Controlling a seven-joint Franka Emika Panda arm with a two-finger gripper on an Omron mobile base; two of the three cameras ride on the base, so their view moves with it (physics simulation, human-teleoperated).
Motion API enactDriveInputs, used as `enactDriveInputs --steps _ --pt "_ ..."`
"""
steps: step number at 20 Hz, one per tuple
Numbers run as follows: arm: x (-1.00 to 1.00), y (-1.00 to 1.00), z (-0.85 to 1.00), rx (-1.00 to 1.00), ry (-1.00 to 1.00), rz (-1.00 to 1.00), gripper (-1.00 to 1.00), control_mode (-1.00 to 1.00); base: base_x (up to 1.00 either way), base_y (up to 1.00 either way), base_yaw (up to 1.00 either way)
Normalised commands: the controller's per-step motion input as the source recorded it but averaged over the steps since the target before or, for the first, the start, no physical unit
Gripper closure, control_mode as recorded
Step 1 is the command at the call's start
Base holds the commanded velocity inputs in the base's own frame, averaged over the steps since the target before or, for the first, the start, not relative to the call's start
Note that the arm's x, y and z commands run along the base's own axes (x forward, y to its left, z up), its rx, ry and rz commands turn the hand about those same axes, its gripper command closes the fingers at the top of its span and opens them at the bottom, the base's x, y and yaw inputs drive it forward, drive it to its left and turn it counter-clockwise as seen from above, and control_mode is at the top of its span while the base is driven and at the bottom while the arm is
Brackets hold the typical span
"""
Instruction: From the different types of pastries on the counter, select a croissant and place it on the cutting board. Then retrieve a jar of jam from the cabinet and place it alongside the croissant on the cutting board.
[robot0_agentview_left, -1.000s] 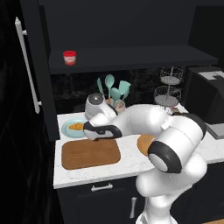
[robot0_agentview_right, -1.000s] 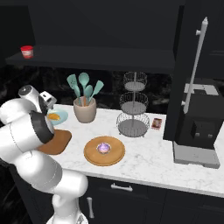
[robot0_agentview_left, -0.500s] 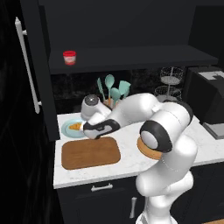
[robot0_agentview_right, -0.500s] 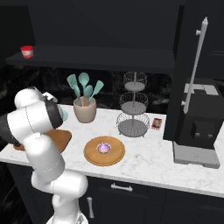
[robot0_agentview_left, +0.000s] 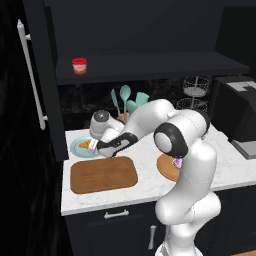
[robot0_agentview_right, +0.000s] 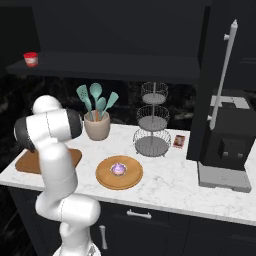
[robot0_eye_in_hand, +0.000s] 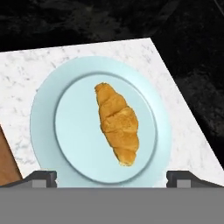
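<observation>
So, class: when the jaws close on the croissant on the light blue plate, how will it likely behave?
The croissant is probably light and flaky: its ridged crust may crush under a hard squeeze. It lies flat on a smooth light blue plate, so a nudge could slide or spin it. Its tapered ends suggest gripping the thick middle.

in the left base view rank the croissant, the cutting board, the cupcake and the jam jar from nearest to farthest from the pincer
1. croissant: on the light blue plate, right beside the open pincer.
2. cutting board: on the counter just in front of it.
3. cupcake: far side of the arm, on the round wooden plate.
4. jam jar: up on the cabinet shelf.
</observation>
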Motion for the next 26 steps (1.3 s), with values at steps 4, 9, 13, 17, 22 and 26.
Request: enactDriveInputs --steps 4,9,13,17,22,26 --pt "0.39 0.19 -0.26 0.0 0.03 0.0 -1.0 -1.0 0.0 0.0 0.0" --pt "0.37 0.15 -0.14 0.0 0.01 0.0 -1.0 -1.0 0.0 0.0 0.0" --pt "0.38 0.09 -0.06 0.0 0.06 0.0 -1.0 -1.0 0.0 0.0 0.0" --pt "0.43 0.01 -0.09 0.0 0.12 0.0 -1.0 -1.0 0.0 0.0 0.0" --pt "0.51 0.01 -0.06 0.0 0.09 0.0 -1.0 -1.0 0.0 0.0 0.0" --pt "0.51 0.09 -0.14 0.0 0.07 0.0 1.0 -1.0 0.0 0.0 0.0"
